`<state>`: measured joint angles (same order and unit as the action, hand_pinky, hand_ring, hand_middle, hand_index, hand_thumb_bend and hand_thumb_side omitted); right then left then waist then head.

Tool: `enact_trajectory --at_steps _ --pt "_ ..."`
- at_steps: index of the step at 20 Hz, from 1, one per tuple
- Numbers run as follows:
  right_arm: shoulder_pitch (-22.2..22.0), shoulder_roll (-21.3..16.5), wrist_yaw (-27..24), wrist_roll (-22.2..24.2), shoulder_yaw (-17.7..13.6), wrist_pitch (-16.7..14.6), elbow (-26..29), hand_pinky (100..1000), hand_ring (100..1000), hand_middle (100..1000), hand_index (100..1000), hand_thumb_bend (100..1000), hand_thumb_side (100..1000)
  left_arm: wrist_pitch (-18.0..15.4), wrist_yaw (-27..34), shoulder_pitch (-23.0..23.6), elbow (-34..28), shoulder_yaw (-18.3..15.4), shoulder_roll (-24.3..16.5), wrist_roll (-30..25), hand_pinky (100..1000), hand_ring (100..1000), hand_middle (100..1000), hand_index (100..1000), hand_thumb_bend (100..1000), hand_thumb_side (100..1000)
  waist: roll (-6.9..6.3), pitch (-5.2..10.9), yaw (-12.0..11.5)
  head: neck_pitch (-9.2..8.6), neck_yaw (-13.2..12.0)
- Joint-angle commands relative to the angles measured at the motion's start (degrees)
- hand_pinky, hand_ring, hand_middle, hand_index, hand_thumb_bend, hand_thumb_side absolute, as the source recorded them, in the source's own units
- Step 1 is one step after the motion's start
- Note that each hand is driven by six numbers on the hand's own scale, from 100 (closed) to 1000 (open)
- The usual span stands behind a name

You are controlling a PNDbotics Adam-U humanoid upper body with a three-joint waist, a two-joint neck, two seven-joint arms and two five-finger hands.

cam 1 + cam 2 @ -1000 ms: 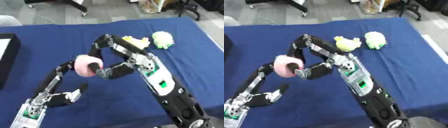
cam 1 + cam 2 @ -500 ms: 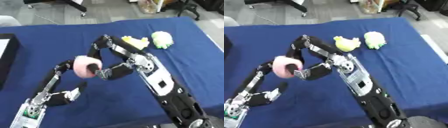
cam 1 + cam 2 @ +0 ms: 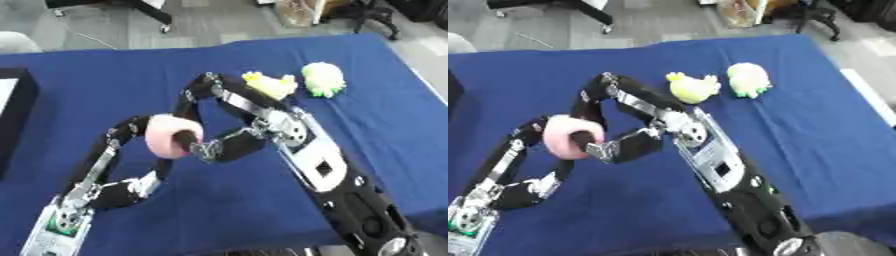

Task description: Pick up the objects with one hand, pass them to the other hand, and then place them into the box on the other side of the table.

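Since a second ago we see little change: both of our arms stay raised over the blue tabletop (image 3: pixel 105 85) with the pink toy (image 3: pixel 166 137) held between them, and our left forearm has stayed at about the same height at 7 o'clock.

Our left hand (image 3: pixel 131 131) reaches the toy from the 9 o'clock side, dark fingers wrapping its outer side. Our right hand (image 3: pixel 194 107) comes in from 4 o'clock, its fingers pinching the toy with the thumb pressed on its front, so both hands are closed on the toy at once. The toy stands nearly upright, clear of the cloth, near the middle of the view.

Toward 1 o'clock a yellow plush toy (image 3: pixel 693 87) lies on the tabletop, and just beside it, further right, a pale green plush toy (image 3: pixel 748 79); the two sit close together but apart from the arms. At 9 o'clock, on the left edge, a black box (image 3: pixel 13 120) with a pale inside shows only in part. Beyond the far edge of the tabletop at 12 o'clock lies grey floor (image 3: pixel 227 20).
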<state>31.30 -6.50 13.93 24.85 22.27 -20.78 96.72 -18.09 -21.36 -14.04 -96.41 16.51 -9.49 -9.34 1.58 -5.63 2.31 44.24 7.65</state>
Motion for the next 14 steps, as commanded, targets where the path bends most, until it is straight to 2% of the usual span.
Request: enact_trajectory --at_steps 1,7,14 --pt "0.8 -0.6 -0.5 0.2 -0.1 0.0 0.2 623 334 327 314 100 100 -0.2 0.6 -0.9 -1.0 0.1 0.2 0.9 805 764 769 917 350 584 -0.11 0.50 0.0 -0.12 0.2" --pt "0.7 -0.6 -0.6 0.2 0.0 0.0 -0.1 621 333 326 313 100 100 -0.6 2.7 -1.3 -1.3 0.6 0.4 1.6 803 761 766 911 346 571 -0.09 0.52 0.1 -0.12 0.3" --pt "0.7 -0.6 -0.5 0.1 -0.2 0.1 -0.3 620 332 325 312 100 100 -1.8 5.2 -1.2 -2.2 1.0 0.0 -3.9 806 762 763 909 366 580 -0.12 0.44 0.2 -0.12 0.6"
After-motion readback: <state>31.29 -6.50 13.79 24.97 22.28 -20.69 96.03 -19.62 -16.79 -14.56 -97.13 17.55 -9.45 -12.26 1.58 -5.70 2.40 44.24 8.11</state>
